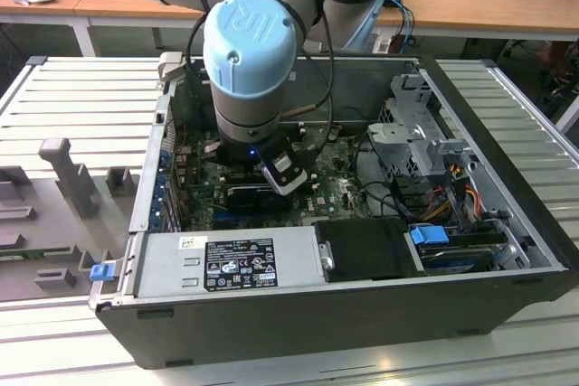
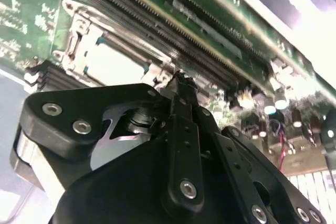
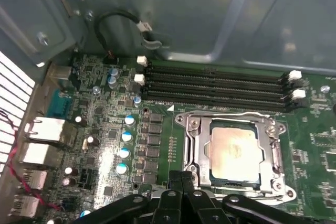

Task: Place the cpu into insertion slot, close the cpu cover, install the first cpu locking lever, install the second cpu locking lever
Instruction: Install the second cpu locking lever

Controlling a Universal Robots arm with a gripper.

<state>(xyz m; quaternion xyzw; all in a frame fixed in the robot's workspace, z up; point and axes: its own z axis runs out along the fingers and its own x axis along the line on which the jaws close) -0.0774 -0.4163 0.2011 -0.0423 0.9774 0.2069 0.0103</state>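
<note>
In the first wrist view, the gripper [image 3: 181, 190] sits nearest, its black fingers [image 3: 173, 182] pressed together with nothing between them, their tips just at the edge of the CPU socket. In the second wrist view the same closed tips [image 2: 181, 85] hang just beside the socket's metal frame.

Just past the tips lies the cpu [image 3: 234, 152], pale silver face up, seated flat in the insertion slot. The cpu cover [image 3: 234, 124] is folded down around it, framing the chip. Placing and closing therefore look done; the step in hand appears to be the locking levers. A thin wire lever [image 3: 231, 114] runs along the cover's far edge, near the memory slots [image 3: 215, 85]; whether it is hooked I cannot tell. Seating a lever likely calls for a firm, steady push down and sideways under its catch, without scraping the motherboard [image 3: 105, 140].

In the exterior view, the arm [image 1: 249, 51] reaches down into an open computer case [image 1: 298, 314] lying on a pale ribbed metal surface [image 1: 81, 97]. Grey fixtures [image 1: 63, 174] stand at the exterior view's left. Beyond, wooden desks [image 1: 470, 2] carry papers.
</note>
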